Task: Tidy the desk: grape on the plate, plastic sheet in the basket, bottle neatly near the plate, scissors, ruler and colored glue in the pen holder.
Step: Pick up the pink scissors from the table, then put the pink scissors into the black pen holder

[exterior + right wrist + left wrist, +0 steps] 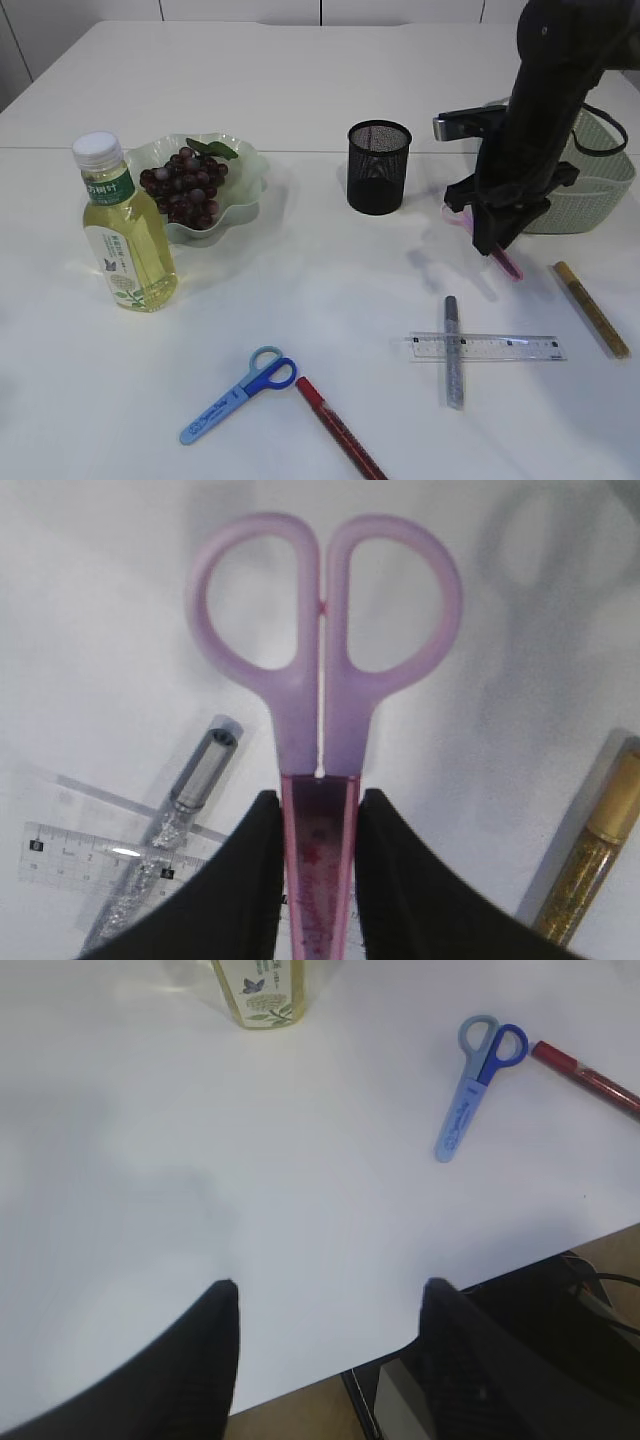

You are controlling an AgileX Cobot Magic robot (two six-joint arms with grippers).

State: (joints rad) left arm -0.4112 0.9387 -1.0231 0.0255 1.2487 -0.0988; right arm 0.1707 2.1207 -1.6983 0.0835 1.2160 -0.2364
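My right gripper (497,236) (320,810) is shut on the sheathed blade of a pair of pink scissors (510,265) (345,730); the handles point away from the wrist, and the pair hangs just above the table right of the black mesh pen holder (379,167). Blue scissors (240,393) (478,1085) lie near the front. The clear ruler (487,347) (60,845) lies under a silver glitter glue (453,350) (190,800). A gold glue (592,309) (590,865) and a red glue (340,430) (585,1075) lie flat. Grapes (185,187) sit on the green plate (245,165), beside the bottle (128,235) (258,990). My left gripper (330,1295) is open and empty. The plastic sheet is out of view.
The green basket (600,180) stands at the right, behind my right arm. In the left wrist view the table's front edge (400,1335) runs just under the left fingers, with dark equipment below it.
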